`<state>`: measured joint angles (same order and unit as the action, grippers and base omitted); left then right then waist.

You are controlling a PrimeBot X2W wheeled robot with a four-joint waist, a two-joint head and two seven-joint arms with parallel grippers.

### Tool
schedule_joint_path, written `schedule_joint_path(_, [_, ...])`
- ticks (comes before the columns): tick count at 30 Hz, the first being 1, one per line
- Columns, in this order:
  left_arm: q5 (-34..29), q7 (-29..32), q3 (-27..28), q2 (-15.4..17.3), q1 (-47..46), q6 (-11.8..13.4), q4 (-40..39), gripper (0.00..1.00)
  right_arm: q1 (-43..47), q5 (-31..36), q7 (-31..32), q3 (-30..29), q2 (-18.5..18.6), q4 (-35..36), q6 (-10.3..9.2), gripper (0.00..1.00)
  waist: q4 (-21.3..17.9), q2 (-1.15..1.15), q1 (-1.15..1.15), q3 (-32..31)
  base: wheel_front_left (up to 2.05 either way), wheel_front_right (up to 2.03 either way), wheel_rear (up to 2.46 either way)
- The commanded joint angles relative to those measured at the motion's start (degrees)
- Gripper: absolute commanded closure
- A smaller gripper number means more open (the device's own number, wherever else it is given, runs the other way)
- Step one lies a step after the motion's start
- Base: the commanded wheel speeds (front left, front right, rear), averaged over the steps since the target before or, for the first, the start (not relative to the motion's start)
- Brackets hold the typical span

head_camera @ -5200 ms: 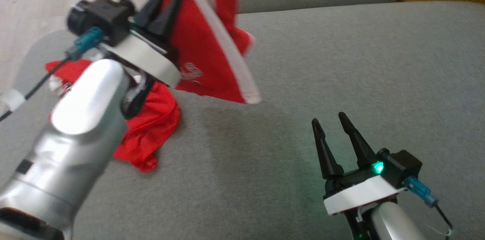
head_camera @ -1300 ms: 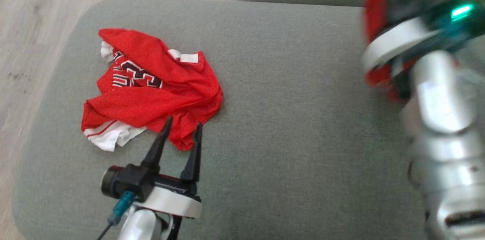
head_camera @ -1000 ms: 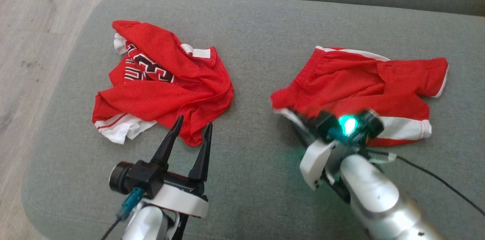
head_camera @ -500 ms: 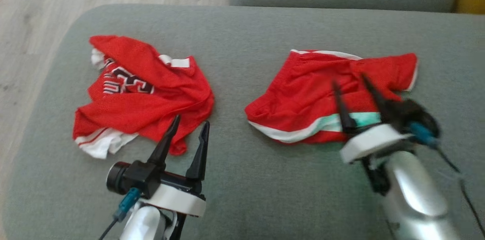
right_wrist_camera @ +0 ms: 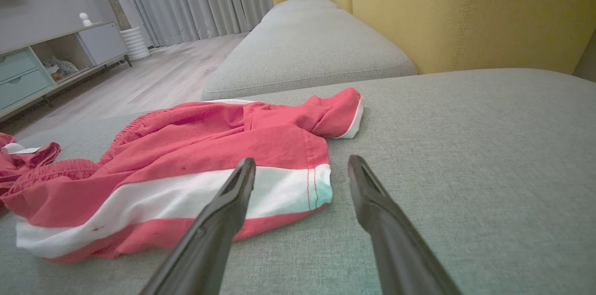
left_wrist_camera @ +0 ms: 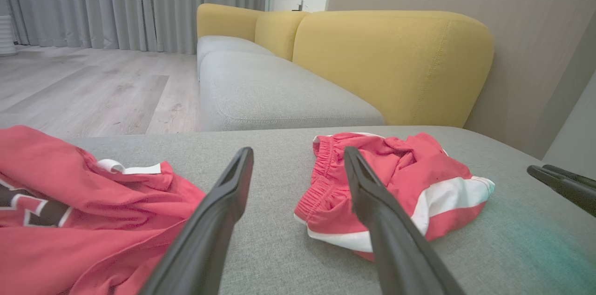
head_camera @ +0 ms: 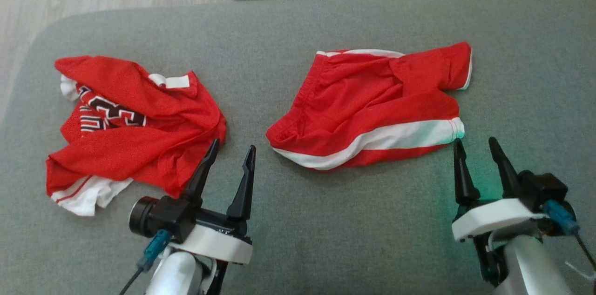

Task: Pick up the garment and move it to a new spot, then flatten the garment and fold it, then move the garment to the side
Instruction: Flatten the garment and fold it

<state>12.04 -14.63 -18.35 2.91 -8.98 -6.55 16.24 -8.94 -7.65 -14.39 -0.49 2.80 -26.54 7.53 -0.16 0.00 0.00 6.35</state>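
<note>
Jaws stand wide on both our grippers, and neither holds anything. Our left gripper [head_camera: 233,144] hovers over the grey sofa cushion [head_camera: 326,230], its fingertips at the near edge of a crumpled red jersey [head_camera: 135,137]. Our right gripper [head_camera: 475,140] points at the near right corner of the red shorts [head_camera: 372,109], just beside the hem; we cannot tell whether a fingertip touches the cloth.

We see the shorts lying loosely spread in the middle of the cushion, apart from the jersey. Their long axis runs across us from left to right, a little tilted. The gathered waistband faces our left, toward the jersey, and the leg hems face our right. A white stripe runs along the near side, and the far leg is rumpled and folded over.

From the right wrist, our fingers [right_wrist_camera: 223,220] frame the end of the white stripe on the shorts [right_wrist_camera: 209,146].
</note>
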Motion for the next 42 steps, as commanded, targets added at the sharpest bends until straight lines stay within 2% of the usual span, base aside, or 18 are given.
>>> schedule_joint_path(1, [-0.59, -0.37, 1.94, -0.03, -2.08, 0.02, -1.98, 0.00, -2.85, -0.07, -0.60, 0.89, 0.09, 2.07, -0.04, 0.00, -0.19, 0.00, 0.00, 1.29, 0.00, 0.00, 0.00])
schedule_joint_path(5, [-1.06, -0.37, 1.58, -0.03, -2.93, -0.16, -1.65, 0.00, -5.52, 1.04, -0.61, -0.43, 0.09, 0.88, -0.04, 0.00, 0.29, 0.00, 0.00, 3.07, 0.00, 0.00, 0.00])
schedule_joint_path(15, [-0.70, -0.37, 0.81, -0.03, -4.35, -0.46, -0.92, 0.00, -12.99, 1.50, 2.10, -4.94, 0.08, -10.58, -0.04, 0.00, 2.64, 0.00, 0.00, 5.20, 0.00, 0.00, 0.00])
schedule_joint_path(19, [-0.67, -0.37, 0.65, -0.03, -4.43, -0.50, -0.73, 0.00, -14.02, 1.26, 1.68, -4.79, 0.08, -14.03, -0.04, 0.00, 2.95, 0.00, 0.00, 5.29, 0.00, 0.00, 0.00])
schedule_joint_path(20, [-0.69, -0.37, 0.75, -0.03, -4.41, -0.50, -0.68, 0.00, -14.16, 1.01, 1.51, -4.49, 0.08, -14.71, -0.04, 0.29, 2.91, 0.00, 0.00, 5.25, 0.00, 0.00, 0.00])
schedule_joint_path(21, [-0.73, -0.37, 0.89, -0.03, -4.36, -0.51, -0.64, 0.00, -14.29, 0.83, 1.31, -4.23, 0.08, -15.31, -0.04, 1.00, 2.82, 0.00, 0.00, 5.17, 0.00, 0.00, 0.00])
schedule_joint_path(25, [-1.05, -0.37, 1.70, -0.03, -3.82, -0.52, -0.24, 0.00, -14.42, 0.90, 0.42, -4.10, 0.08, -16.54, -0.04, 1.00, 1.90, 0.00, 0.00, 4.23, 0.00, 0.00, 0.00])
schedule_joint_path(30, [-1.32, -0.37, 2.16, -0.03, -3.30, -0.56, 0.12, 0.00, -13.58, 2.88, -0.11, -6.61, 0.08, -15.97, -0.04, 1.00, 0.44, 0.00, 0.00, 3.08, 0.00, 0.00, 0.00])
schedule_joint_path(37, [-1.10, -0.37, 1.52, -0.03, -2.53, -0.67, 0.40, 0.00, -10.01, 7.02, 0.62, -13.52, 0.08, -13.32, -0.04, 1.00, -2.19, 0.00, 0.00, 1.59, 0.00, 0.00, 0.00])
schedule_joint_path(42, [-1.10, -0.37, 0.28, -0.03, -2.80, -0.75, 1.22, 0.00, -7.47, 8.37, 3.04, -16.02, 0.08, -11.17, -0.04, 1.00, -3.54, 0.00, 0.00, 1.43, 0.00, 0.00, 0.00])
